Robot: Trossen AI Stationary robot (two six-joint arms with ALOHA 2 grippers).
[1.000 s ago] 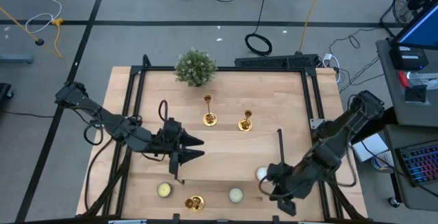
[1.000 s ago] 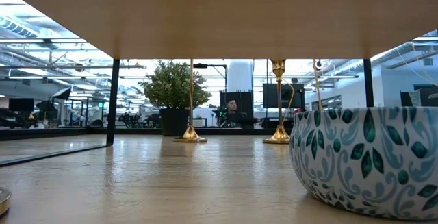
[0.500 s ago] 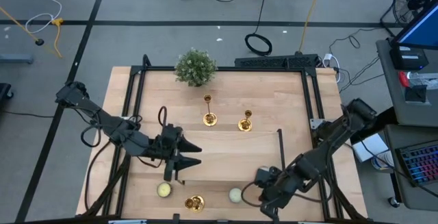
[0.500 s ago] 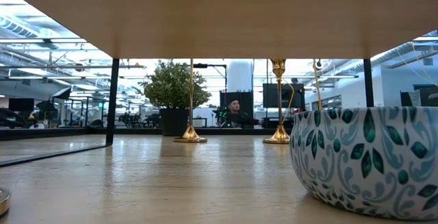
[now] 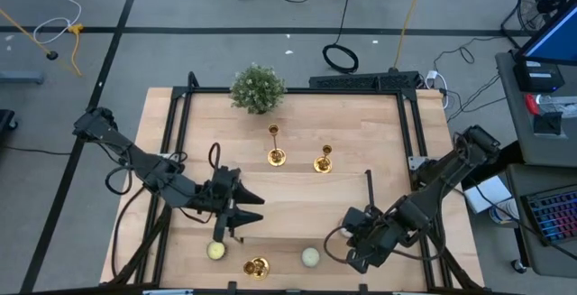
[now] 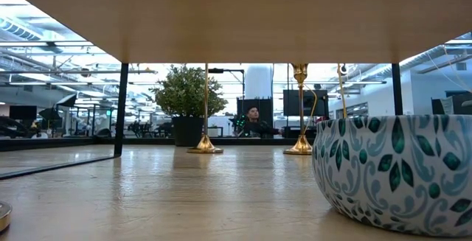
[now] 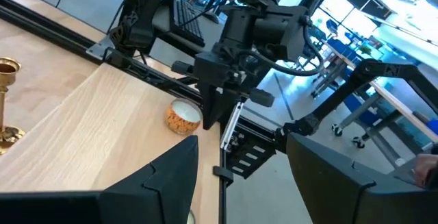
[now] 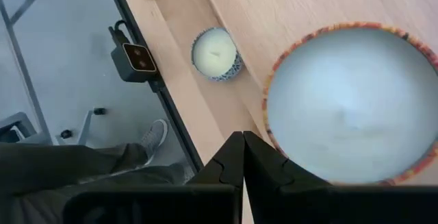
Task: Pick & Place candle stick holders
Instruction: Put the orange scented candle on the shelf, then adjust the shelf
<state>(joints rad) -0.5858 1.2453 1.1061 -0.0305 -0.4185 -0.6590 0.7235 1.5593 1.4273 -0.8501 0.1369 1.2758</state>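
Two gold candle stick holders (image 5: 276,147) (image 5: 323,160) stand upright on their round bases at the table's far middle; the low view shows them too (image 6: 205,145) (image 6: 299,147). A third (image 5: 257,266) sits at the near edge. My left gripper (image 5: 256,207) hovers open at the left middle, fingers roughly level and empty in the left wrist view (image 7: 243,145). My right gripper (image 5: 352,244) is shut and tipped downward at the near right, above a large white candle in an orange-rimmed bowl (image 8: 349,101); I see no touch.
A bushy green plant (image 5: 258,87) stands at the far edge. Pale candles (image 5: 216,251) (image 5: 310,257) rest near the front edge; the second sits in a blue-leaf bowl (image 6: 394,171). A raised wooden board (image 5: 297,214) spans the middle on black posts. A person's leg and shoe (image 8: 147,138) show beside the table.
My right gripper has sunk and tipped further downward, moving toward the table's left over the large candle at the near right, which it now hides in the high view. It has stayed shut. My left gripper has swung slightly toward the near edge, still open.
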